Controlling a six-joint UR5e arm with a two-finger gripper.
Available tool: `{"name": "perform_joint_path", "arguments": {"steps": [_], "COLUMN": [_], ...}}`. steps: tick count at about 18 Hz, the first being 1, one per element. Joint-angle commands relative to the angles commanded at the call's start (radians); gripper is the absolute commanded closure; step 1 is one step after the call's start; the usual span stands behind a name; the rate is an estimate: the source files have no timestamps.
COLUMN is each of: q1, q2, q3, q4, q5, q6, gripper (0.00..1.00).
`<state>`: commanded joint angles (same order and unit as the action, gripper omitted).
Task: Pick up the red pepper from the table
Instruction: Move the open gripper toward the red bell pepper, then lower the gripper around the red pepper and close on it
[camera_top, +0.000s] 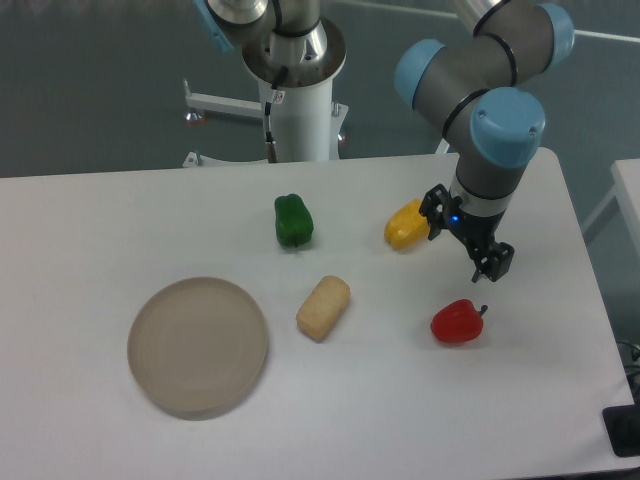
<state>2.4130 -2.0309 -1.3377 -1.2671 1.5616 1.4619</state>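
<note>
The red pepper (457, 322) lies on the white table (90, 220) at the right, its dark stem pointing up and right. My gripper (465, 241) hangs above and just behind the pepper, apart from it. Its two black fingers (497, 263) are spread wide with nothing between them, so it is open. The far finger stands close to the yellow pepper (405, 224).
A green pepper (293, 221) sits behind the table's middle. A pale beige bread-like roll (324, 307) lies left of the red pepper. A round beige plate (197, 346) rests at the front left. The table's right edge runs well away from the red pepper.
</note>
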Motion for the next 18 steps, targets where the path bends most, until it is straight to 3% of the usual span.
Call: {"name": "perform_joint_path", "arguments": {"steps": [4,8,11,18], "q1": [-0.011,-0.014,-0.012,-0.040], "q2": [-0.032,-0.104,-0.126,-0.167], "q3": [0.009,0.008,0.015,0.012], "q4": [0.037,0.211,0.218,0.221], "q5": [0.002,0.002,0.002,0.058], "q6": [0.006,0.069,0.202,0.224], "gripper": [0.00,0.00,0.00,0.00]}}
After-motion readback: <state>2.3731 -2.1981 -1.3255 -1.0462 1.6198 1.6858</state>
